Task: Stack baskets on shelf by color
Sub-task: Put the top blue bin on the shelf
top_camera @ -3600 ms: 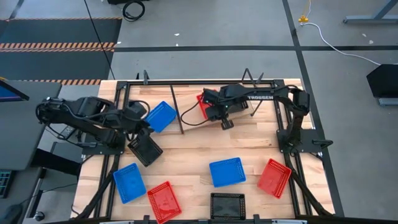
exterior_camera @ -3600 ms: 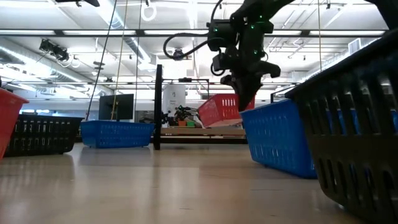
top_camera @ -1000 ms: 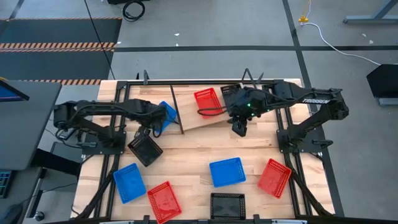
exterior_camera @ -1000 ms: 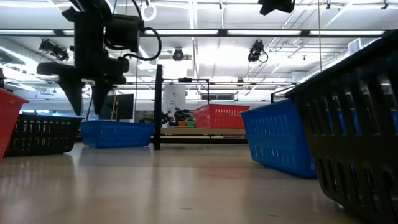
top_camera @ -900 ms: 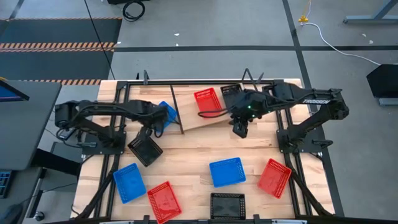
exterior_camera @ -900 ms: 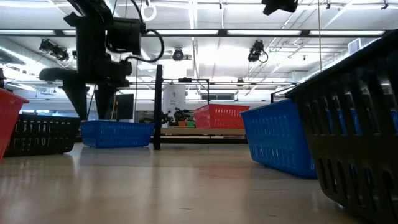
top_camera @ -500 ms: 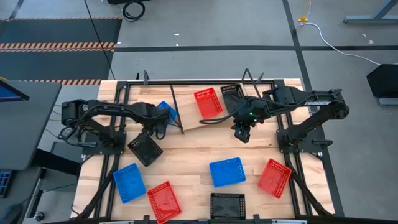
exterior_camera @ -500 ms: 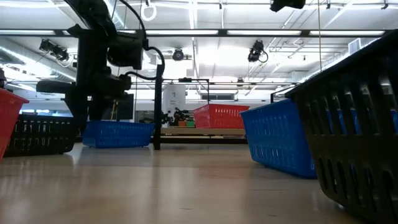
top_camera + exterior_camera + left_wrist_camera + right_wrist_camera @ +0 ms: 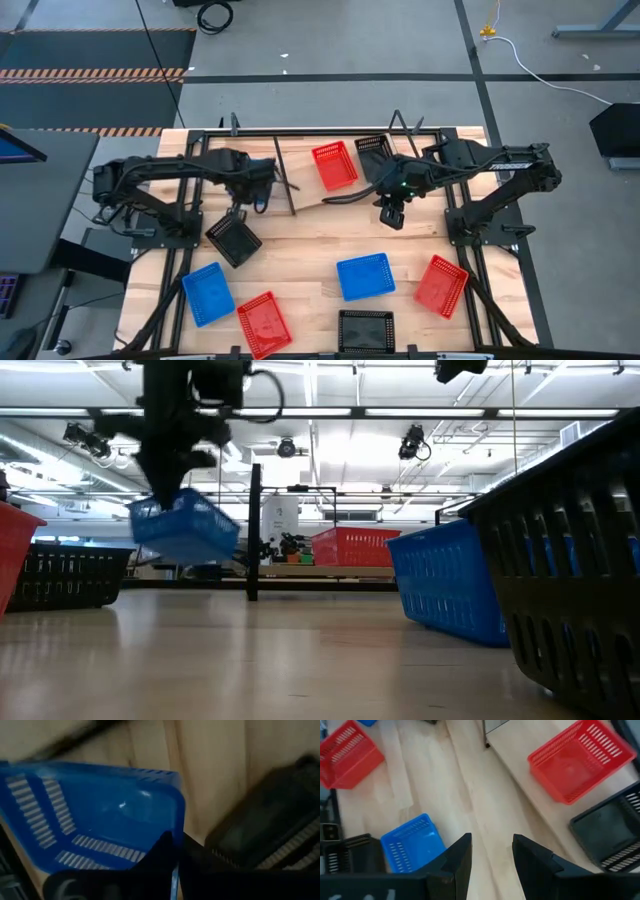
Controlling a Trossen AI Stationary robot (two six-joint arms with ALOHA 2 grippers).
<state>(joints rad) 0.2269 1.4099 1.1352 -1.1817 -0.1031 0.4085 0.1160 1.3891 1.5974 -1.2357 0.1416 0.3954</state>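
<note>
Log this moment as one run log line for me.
left hand: shut on blue basket, lifted off table | right hand: open, empty, beside shelf | shelf holds: red basket, black basket

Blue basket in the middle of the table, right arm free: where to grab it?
Take the blue basket by one rim wall, from straight above, one finger inside and one outside. It sits flat, mouth up and empty, with clear wood all round, so any edge works. The side nearest the open right gripper is probably the shortest reach.
</note>
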